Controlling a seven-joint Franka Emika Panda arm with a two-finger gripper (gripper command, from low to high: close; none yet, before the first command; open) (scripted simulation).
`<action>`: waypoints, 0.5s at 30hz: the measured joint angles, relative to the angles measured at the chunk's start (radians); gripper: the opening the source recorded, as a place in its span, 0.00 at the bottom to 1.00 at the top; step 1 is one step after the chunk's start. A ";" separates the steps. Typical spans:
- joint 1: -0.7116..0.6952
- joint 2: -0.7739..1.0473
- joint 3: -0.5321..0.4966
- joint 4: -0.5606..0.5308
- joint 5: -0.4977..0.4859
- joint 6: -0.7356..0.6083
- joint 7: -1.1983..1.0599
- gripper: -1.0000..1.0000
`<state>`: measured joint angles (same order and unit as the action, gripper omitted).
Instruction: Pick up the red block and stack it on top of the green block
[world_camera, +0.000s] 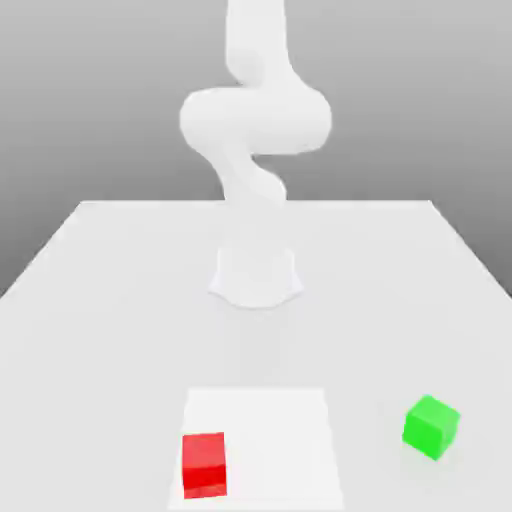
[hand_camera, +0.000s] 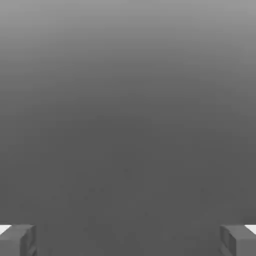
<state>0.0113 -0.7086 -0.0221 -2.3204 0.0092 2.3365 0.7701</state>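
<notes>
While the gripper (hand_camera: 128, 240) hangs spread wide w/ nothing between its fingertips (hand_camera: 17, 239), the red block (world_camera: 204, 465) sits untouched on the table (world_camera: 90, 300), well apart from the green block (world_camera: 431, 426) toward the exterior view's right, so pickup isn't yet begun.

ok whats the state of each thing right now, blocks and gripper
red block: resting on the table, toward the exterior view's left, not held
green block: resting on the table, toward the exterior view's right, apart from the red block, nothing stacked on it
gripper: open, fingers wide apart, nothing between them
</notes>
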 joint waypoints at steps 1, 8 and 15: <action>0.005 0.039 -0.010 -0.009 0.004 0.016 -0.013 0.50; 0.033 0.296 -0.068 -0.067 0.033 0.120 -0.101 0.50; 0.041 0.551 -0.106 -0.124 0.064 0.223 -0.189 0.50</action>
<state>0.0528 -0.1580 -0.1283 -2.4444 0.0733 2.5597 0.5808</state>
